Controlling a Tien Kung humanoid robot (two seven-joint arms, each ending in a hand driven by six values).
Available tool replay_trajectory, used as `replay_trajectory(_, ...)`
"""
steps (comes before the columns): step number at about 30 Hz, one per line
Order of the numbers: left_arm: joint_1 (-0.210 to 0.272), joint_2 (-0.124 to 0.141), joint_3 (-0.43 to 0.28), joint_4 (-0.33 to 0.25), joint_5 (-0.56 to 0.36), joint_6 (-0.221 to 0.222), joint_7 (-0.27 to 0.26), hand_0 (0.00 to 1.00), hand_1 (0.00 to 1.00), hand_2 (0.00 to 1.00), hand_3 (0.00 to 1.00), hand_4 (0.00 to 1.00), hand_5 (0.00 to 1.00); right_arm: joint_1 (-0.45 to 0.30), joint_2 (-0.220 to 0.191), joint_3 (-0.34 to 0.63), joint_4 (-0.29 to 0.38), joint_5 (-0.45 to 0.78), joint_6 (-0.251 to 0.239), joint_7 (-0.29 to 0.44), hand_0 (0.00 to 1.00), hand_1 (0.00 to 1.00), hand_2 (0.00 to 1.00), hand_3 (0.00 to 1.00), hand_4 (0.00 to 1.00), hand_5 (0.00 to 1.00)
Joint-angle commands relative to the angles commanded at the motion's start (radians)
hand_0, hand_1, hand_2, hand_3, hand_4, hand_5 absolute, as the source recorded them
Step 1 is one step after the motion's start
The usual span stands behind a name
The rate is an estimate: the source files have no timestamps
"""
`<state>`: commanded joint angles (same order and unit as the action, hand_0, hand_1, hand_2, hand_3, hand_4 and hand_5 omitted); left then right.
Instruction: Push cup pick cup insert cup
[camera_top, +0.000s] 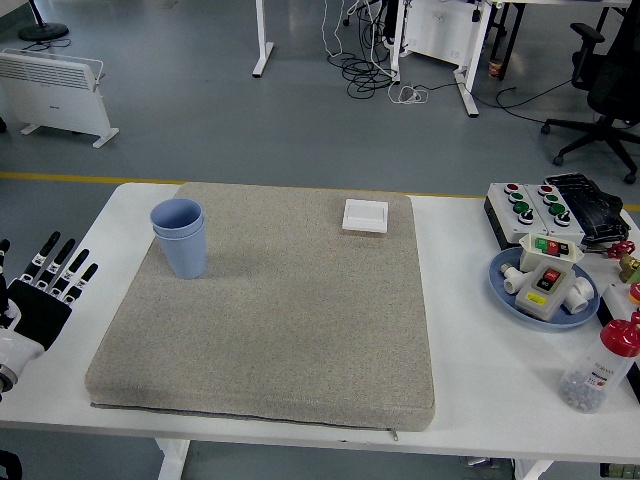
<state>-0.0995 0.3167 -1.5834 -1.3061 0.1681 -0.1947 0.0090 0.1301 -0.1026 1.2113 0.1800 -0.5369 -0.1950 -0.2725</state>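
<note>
Now held still above the left end of the white table, clear of the grey mat: left hand, palm dark, fingers straight and fanned out wide, holding nothing. Well apart from the blue cups, with the mat's left edge between. No sign of the right hand anywhere.

Standing upright near the mat's far left corner: two blue cups, one nested inside the other, the inner rim showing just above the outer, mouths open upward. Touched by nothing.

Lying flat near the mat's far right corner: small white square box, well apart from the cups.

Off the mat to the right, on bare tabletop: blue plate carrying a grey switch unit with red and green buttons, plus a few small white parts beside it. Just beyond the plate, toward the table's far right corner: black control box with red and green buttons on top. Nearer the table's front edge than the plate, also right of the mat: clear plastic bottle with a red cap, tilted slightly, dark contents at its base.
</note>
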Motion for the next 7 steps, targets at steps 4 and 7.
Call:
replay_trajectory(4,-0.002,0.001,0.001,-0.001,0.002,0.004,0.004,0.968,0.944,0.996,0.931,0.680,0.998,0.001,0.000,-0.001,0.000,0.003,0.000,0.000,0.726,0.653,0.671,0.590,0.134,0.492)
replay_trajectory(7,-0.003,0.001,0.002,-0.001,0.006,0.006,0.012,0.968,0.944,0.996,0.931,0.680,0.998,0.002,-0.001,-0.002,0.000,0.005,0.000,0.000,0.726,0.653,0.671,0.590,0.134,0.492)
